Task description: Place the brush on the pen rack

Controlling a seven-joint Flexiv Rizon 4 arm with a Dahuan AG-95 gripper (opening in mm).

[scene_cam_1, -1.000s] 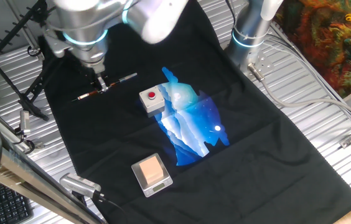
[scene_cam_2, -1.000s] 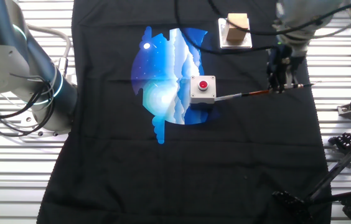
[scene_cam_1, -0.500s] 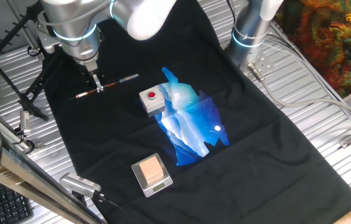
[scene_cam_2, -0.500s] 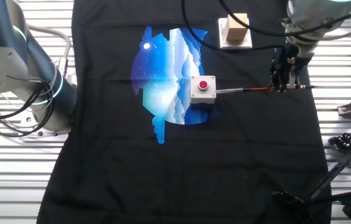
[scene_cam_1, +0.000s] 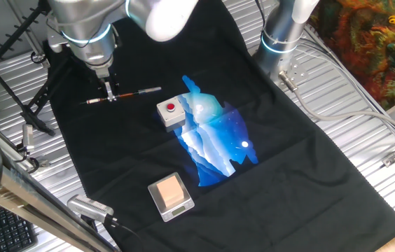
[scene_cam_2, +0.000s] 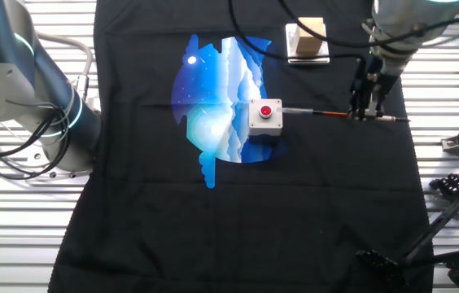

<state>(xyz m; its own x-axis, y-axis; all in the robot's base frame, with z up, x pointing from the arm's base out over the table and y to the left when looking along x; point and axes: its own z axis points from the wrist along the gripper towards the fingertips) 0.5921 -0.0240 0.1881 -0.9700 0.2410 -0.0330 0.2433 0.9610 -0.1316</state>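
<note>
The brush (scene_cam_1: 138, 92) is thin, with a reddish-brown handle and a pale tip, and lies nearly level above the black cloth. My gripper (scene_cam_1: 110, 95) is shut on its handle toward the end away from the tip. In the other fixed view the gripper (scene_cam_2: 365, 115) holds the brush (scene_cam_2: 319, 113) with its tip beside the button box. The pen rack (scene_cam_1: 40, 124) is a black metal stand on the slats left of the cloth. It also shows at the lower right in the other fixed view (scene_cam_2: 445, 216), apart from the brush.
A grey box with a red button (scene_cam_1: 170, 112) sits just right of the brush. A white tray with a wooden block (scene_cam_1: 170, 194) is near the front. A second arm's base (scene_cam_1: 281, 35) stands at the back right. A keyboard (scene_cam_1: 1, 224) lies at the front left.
The gripper has moved slightly away from the front edge with the brush in it. The brush has turned from slanted to nearly level.
</note>
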